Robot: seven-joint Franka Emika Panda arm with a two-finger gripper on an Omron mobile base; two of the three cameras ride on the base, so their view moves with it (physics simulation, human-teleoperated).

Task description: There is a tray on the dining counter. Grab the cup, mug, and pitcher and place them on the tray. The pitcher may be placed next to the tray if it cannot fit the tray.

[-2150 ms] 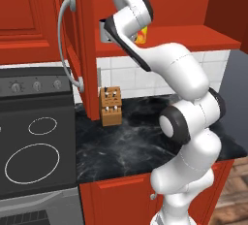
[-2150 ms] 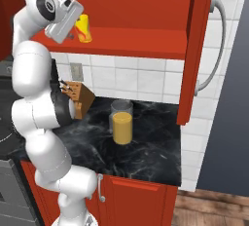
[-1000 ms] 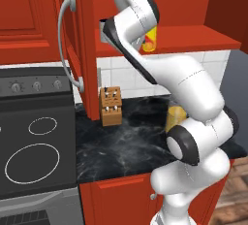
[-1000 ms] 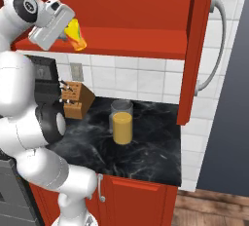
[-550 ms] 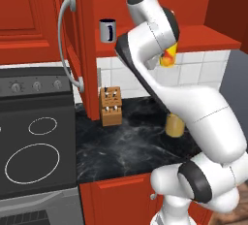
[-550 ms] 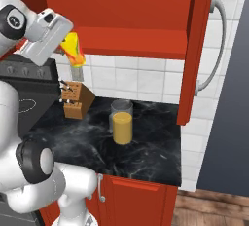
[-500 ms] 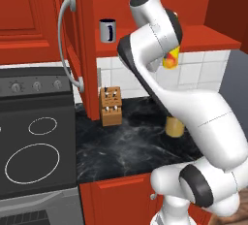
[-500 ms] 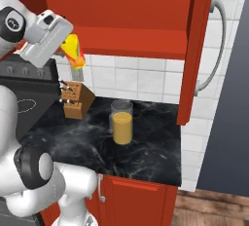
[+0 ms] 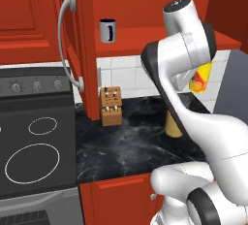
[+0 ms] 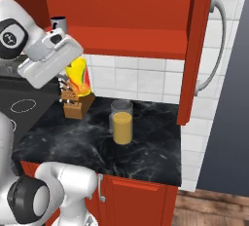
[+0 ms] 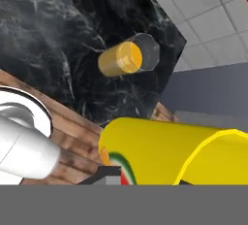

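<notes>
Gripper (image 10: 73, 81): clamped on the small yellow handleless cup (image 10: 79, 77), carried in the air above the black marble worktop (image 10: 155, 147).
Left behind: grey mug (image 9: 107, 30) on the far red shelf; tall glass pitcher (image 10: 121, 122) on the worktop.
Advice: keep cup level, swing clear of the wooden knife block (image 9: 110, 105).

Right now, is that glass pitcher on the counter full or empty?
Partly full: the pitcher stands upright, orange-yellow in its lower part, clear glass above.

No word, number or brand can be read anywhere. The small yellow handleless cup (image 10: 79, 78) carries a red-orange mark with a touch of green on its side, but it forms no legible letters.
</notes>
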